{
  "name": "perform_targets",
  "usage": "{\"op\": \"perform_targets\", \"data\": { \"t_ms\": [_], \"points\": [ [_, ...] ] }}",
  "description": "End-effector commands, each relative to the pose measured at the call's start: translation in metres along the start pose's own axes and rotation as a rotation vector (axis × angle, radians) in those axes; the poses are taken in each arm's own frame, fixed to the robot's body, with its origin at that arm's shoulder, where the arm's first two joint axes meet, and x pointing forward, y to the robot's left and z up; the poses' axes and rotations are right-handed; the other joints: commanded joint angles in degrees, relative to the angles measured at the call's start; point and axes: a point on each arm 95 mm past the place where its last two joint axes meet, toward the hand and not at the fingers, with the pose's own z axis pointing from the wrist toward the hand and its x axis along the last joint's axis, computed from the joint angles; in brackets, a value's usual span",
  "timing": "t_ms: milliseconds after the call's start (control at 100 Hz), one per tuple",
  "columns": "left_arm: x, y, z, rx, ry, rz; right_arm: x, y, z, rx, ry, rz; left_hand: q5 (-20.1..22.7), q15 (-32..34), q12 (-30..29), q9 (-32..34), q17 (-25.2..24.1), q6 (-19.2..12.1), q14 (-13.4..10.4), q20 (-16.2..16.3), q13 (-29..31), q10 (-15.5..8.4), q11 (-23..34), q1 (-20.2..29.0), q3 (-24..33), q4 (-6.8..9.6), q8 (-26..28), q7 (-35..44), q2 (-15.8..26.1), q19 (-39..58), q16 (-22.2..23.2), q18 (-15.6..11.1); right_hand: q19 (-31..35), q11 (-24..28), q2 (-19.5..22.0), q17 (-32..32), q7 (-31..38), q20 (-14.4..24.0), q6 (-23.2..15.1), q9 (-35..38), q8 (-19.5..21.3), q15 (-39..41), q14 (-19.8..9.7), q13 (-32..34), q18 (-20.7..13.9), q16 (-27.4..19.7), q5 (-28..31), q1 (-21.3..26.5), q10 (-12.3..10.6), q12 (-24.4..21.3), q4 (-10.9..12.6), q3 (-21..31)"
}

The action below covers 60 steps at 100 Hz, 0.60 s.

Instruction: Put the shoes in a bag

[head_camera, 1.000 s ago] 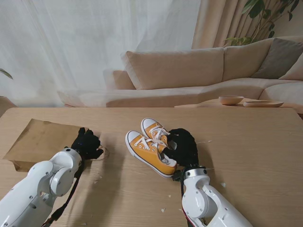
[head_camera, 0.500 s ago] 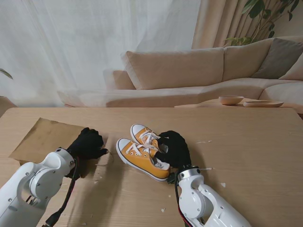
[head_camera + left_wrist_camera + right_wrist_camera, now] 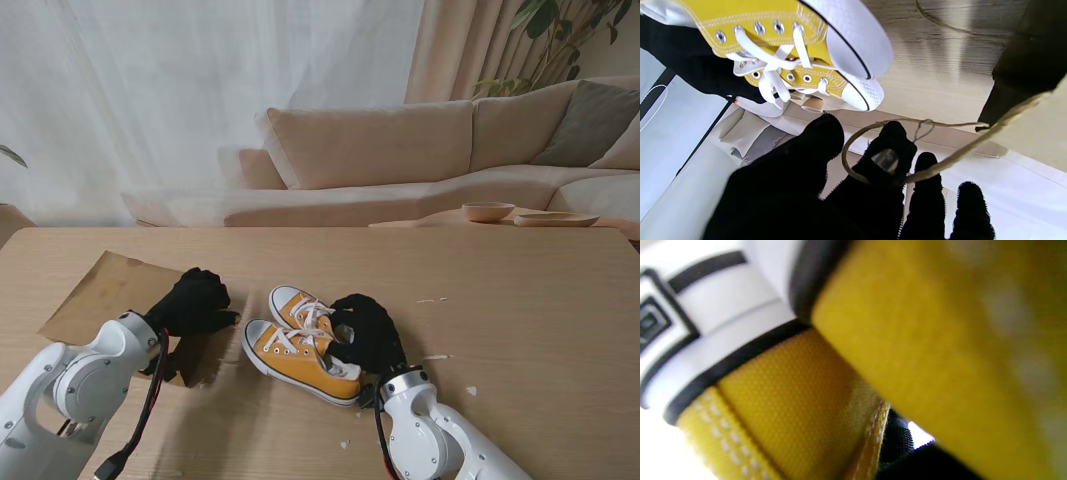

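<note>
- 2 yellow shoes side by side near the table's middle, toes aimed left at the paper bag, likely for a straight slide in.
- Right hand clamped around both heels; right wrist view too blurred for finger detail.
- Left hand closed on the bag's string handle, lifting the mouth open.
- Toes just beside that mouth, apart from the left hand.

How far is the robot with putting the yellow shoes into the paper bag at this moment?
Done: the right hand grips both yellow shoes at their heels, and the left hand has the twine handle of the paper bag looped over a finger. In hand: the toes point toward the bag's mouth. Left: the shoes are outside the bag, held above the table.
</note>
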Motion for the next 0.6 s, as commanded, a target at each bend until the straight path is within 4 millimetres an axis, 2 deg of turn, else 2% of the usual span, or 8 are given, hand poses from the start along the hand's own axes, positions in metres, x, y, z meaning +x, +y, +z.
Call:
{"op": "perform_targets", "data": {
  "t_ms": [0,590],
  "points": [
    [0.006,0.001,0.001,-0.014,0.007,-0.014,0.012,-0.005,0.001,0.011,0.032,0.029,4.19,1.35,1.45,1.12,-0.55,4.42,0.94,1.41,-1.49,1.71,1.58,2.35,1.46,-0.02,2.65,-0.34,-1.14,1.13,1.28,0.57,0.24,-1.09,10.74,0.09,2.12,0.69,-20.01,-1.72,3.3,-0.58,-1.52,-0.21,-0.89,-0.12,4.85,4.52,-0.49,-0.34,5.55,7.06],
    [0.032,0.0,0.003,-0.051,0.075,-0.089,0.022,-0.023,0.013,0.063,0.092,0.05,4.76,1.96,1.8,1.73,-0.27,4.42,1.22,2.06,-1.16,1.86,1.43,2.53,1.73,-0.01,2.65,-0.29,-1.75,1.25,1.58,1.03,0.28,-0.93,10.83,0.1,2.03,0.76,-20.01,-2.01,3.51,-0.54,-1.5,-0.29,-0.92,-0.08,4.63,4.61,-0.52,-0.29,5.67,6.87]
  ]
}}
